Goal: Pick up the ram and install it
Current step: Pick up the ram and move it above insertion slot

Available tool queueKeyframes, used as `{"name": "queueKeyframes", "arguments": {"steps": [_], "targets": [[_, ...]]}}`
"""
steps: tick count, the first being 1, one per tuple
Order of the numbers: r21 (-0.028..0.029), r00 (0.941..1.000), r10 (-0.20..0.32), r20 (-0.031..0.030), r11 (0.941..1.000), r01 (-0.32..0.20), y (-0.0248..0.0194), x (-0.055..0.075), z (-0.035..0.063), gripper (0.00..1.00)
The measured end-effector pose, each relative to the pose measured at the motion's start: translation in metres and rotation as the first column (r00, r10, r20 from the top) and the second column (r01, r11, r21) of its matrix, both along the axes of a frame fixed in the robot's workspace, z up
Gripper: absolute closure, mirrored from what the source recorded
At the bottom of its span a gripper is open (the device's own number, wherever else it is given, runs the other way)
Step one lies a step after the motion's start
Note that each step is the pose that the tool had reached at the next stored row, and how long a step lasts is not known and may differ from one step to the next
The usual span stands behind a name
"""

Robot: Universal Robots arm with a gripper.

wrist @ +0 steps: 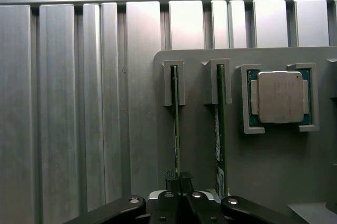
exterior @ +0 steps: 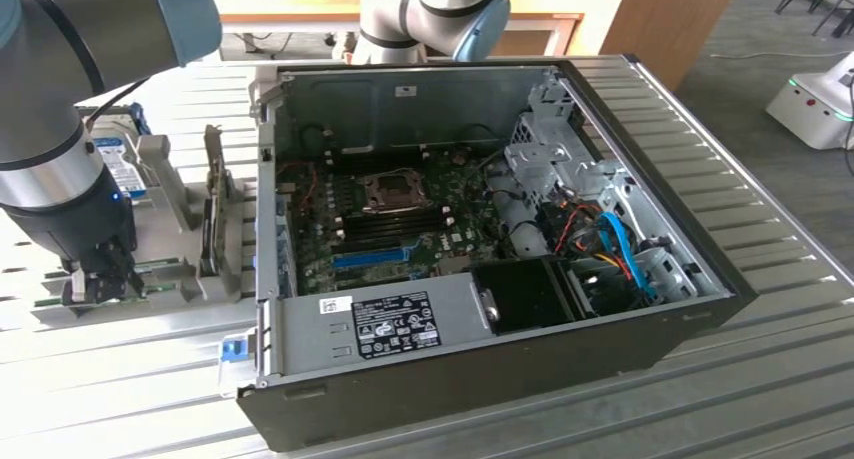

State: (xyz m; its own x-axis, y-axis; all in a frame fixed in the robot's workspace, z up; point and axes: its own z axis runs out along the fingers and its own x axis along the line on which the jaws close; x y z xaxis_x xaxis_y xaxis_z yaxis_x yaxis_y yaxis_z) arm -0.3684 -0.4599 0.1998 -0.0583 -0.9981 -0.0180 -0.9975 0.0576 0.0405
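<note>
Tool (wrist: 178,181) is narrow: pads pinched across the thin top edge of the ram (wrist: 176,124). You're holding it, though it looks seated in its slot, not lifted.

The ram stands on edge in the slot of the grey holder plate (wrist: 195,134). Its long axis runs straight away from the tool along that slot, so your jaws close across its thickness, square to its length. That's the relation to watch: grip axis across, stick axis along.

Just beside it, parallel and apart, a second memory stick (wrist: 220,119) stands in the next slot. It doesn't touch the tool.

Further on, a processor (wrist: 279,97) lies flat in its own pocket on the same plate. The ribbed metal table (wrist: 79,103) is under everything.

In the exterior view the holder sits just beside the open computer case (exterior: 400,104), with the case on the exterior view's right of the tool. The motherboard (exterior: 400,214) lies flat inside. Its dark memory slots (exterior: 384,223) sit between the CPU socket and the blue slot (exterior: 371,256). I judge the slots run roughly parallel to the ram's present line, but can't tell exactly.
</note>
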Motion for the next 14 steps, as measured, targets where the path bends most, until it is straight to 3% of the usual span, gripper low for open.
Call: {"name": "queueKeyframes", "arguments": {"steps": [14], "targets": [[0.0000,1.0000,0.000,0.0000,1.0000,0.000,0.0000,0.0000,0.0000,0.88]]}}
